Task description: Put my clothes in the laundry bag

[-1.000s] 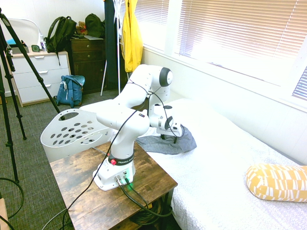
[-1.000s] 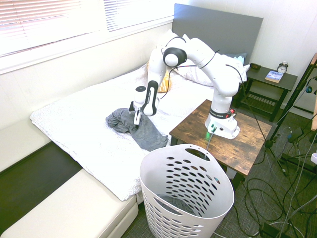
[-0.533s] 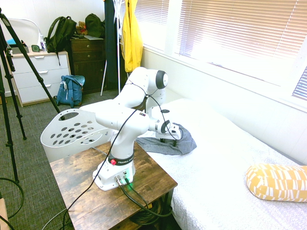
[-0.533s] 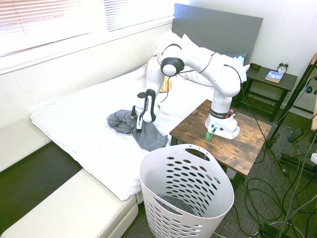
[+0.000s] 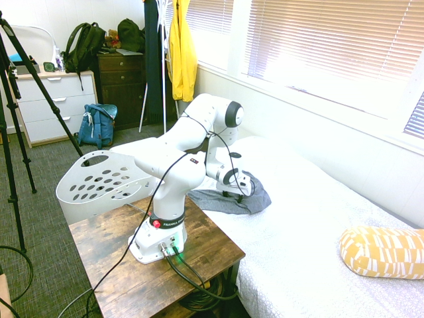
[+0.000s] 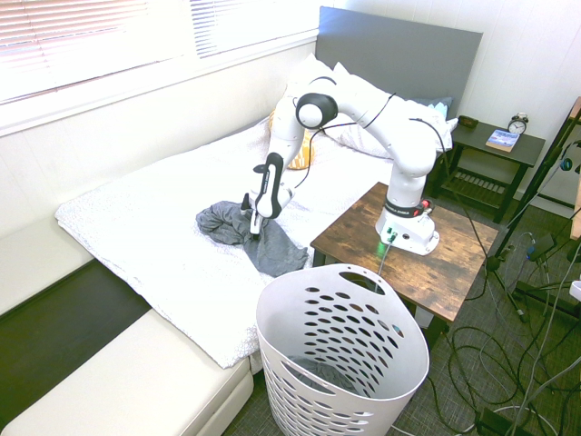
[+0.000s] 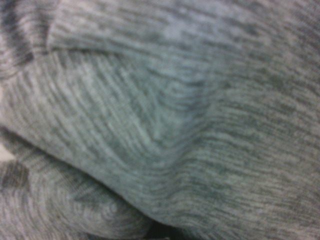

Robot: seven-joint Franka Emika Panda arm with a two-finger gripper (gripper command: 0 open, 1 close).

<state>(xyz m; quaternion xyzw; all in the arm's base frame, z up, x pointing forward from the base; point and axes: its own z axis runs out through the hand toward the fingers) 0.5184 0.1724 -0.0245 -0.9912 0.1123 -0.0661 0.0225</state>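
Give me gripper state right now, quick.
Gripper: open, fingers apart, down at the grey garment on the bed; no firm grip on it visible.

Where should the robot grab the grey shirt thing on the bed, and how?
Probably a raised fold in the middle of the grey cloth, pinched from above: it lies flat and limp at its edges, but bunches into folds there.

Rumpled blue-grey garment (image 6: 272,252) on the bed (image 6: 172,263); white basket (image 6: 300,391) upright beside it
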